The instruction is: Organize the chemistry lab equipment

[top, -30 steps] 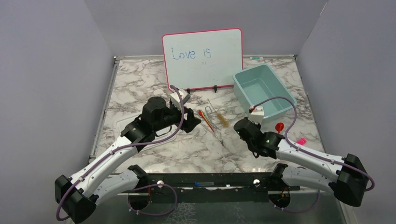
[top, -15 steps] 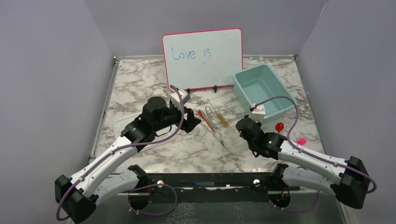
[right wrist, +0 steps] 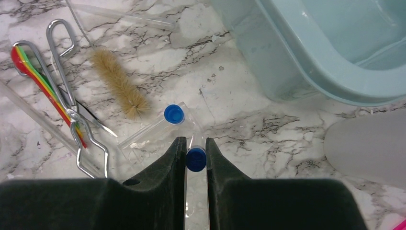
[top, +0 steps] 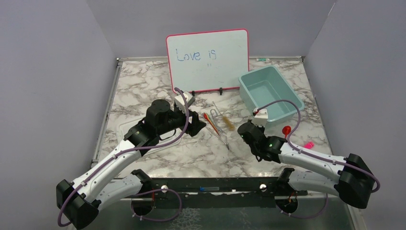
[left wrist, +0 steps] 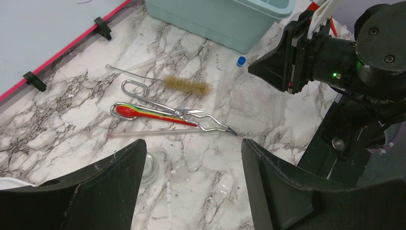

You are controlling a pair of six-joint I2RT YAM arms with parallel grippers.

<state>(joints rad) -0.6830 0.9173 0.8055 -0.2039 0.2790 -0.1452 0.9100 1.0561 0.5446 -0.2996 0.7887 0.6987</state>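
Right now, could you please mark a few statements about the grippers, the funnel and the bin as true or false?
1. The right gripper is closed on a blue-capped tube. True.
2. The left gripper holds the wire brush. False: its jaws are wide open and the brush lies on the table.
3. The red funnel sits inside the teal bin. False: it is on the table, beside the bin's near side.
4. The whiteboard stands at the back of the table. True.

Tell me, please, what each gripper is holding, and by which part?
The right gripper pinches a blue-capped clear tube at its cap end; the left gripper is open and holds nothing.
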